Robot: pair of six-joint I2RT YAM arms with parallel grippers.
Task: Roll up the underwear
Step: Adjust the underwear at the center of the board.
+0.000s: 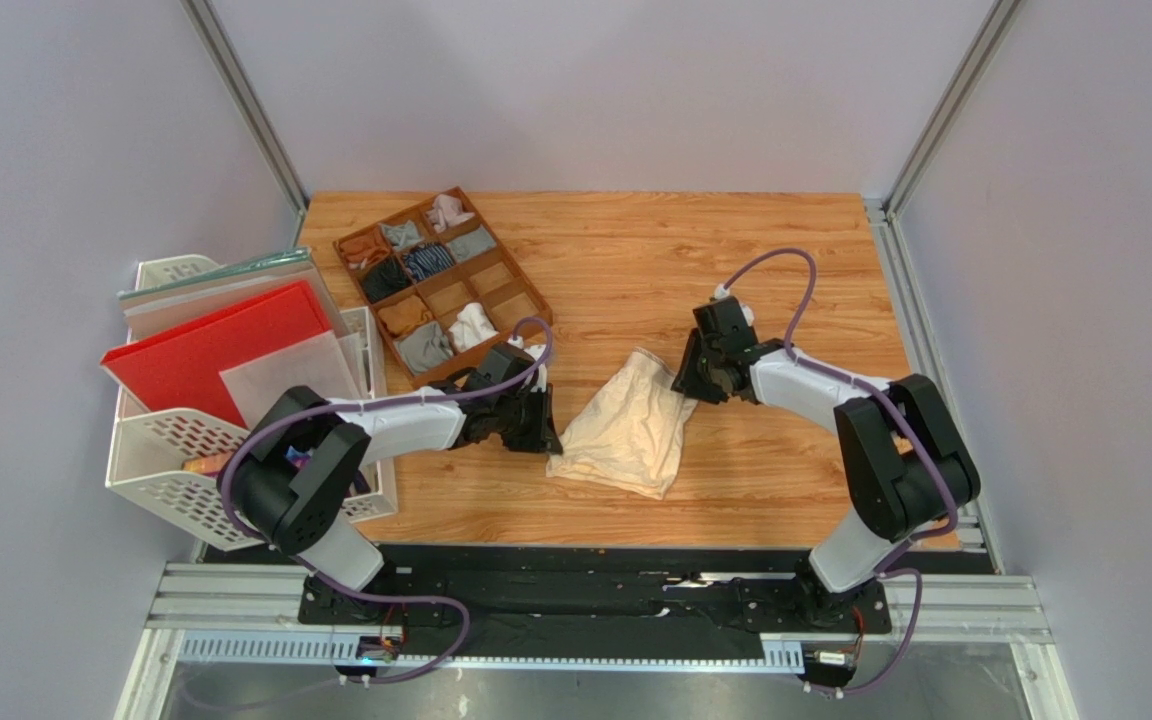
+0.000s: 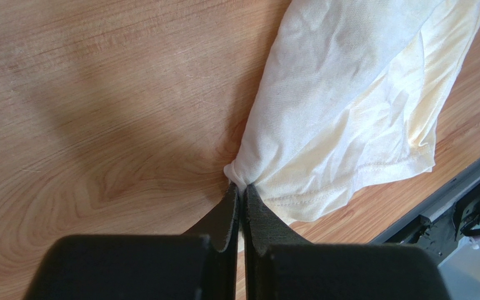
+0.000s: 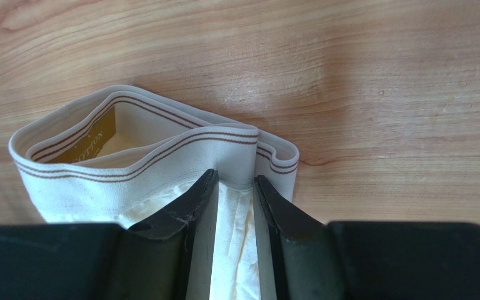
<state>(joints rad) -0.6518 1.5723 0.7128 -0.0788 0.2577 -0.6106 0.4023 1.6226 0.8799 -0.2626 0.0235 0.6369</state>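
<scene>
Left pincer point(image 2: 241, 187) clamps one underwear end; right pincer point(image 3: 235, 181) is still part open around the other.

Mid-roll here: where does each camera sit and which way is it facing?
Top: above and behind the robot, looking down on the table; left arm and right arm whole, left gripper and right gripper at the ends of the briefs.
Left wrist: on that wrist, looking along its fingers, shut on a briefs corner.
Right wrist: likewise, its fingers part open around cloth below the waistband.
Shared: all three show the briefs on the wood table.
</scene>
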